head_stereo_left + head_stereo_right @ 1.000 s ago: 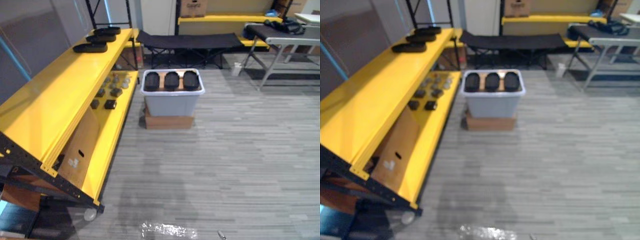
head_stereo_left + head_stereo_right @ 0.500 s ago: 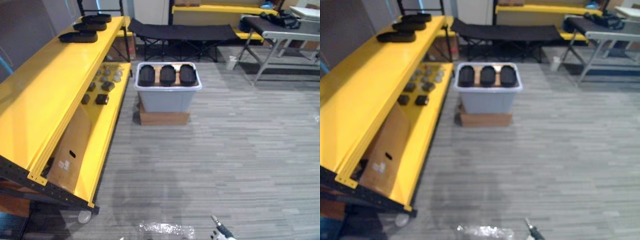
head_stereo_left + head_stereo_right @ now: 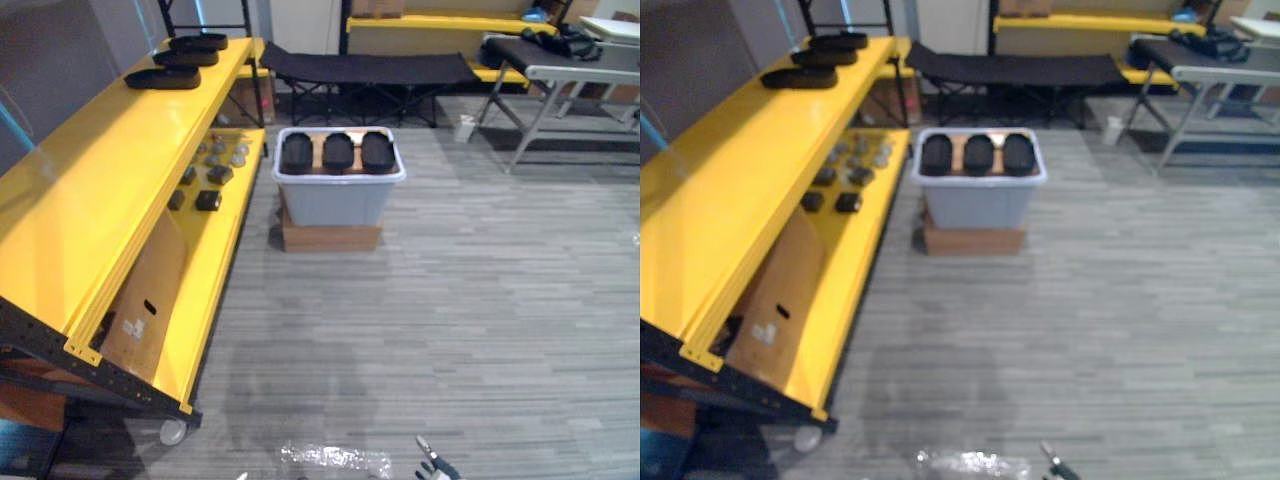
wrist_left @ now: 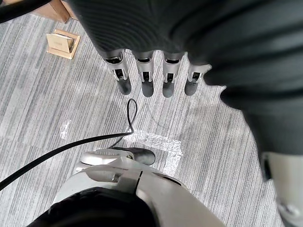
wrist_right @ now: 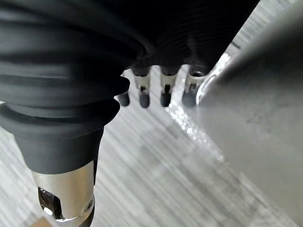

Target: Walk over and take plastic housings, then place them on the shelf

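Your left hand (image 4: 146, 75) and right hand (image 5: 165, 92) hang low and empty, fingers straight and relaxed, pointing at the floor (image 3: 420, 330). Walk straight ahead and stop square to the bin (image 3: 340, 200), close enough to reach the three housings (image 3: 338, 152) lined up inside. The shelf (image 3: 110, 190) on your left carries other housings (image 3: 162, 78) at its far end.

Head pair down toward shelf (image 3: 100, 200); wrists floorward.

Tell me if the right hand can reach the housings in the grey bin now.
Probably not: the right hand hangs open, far from the housings in the grey bin. Open floor lies between; walk closer first.
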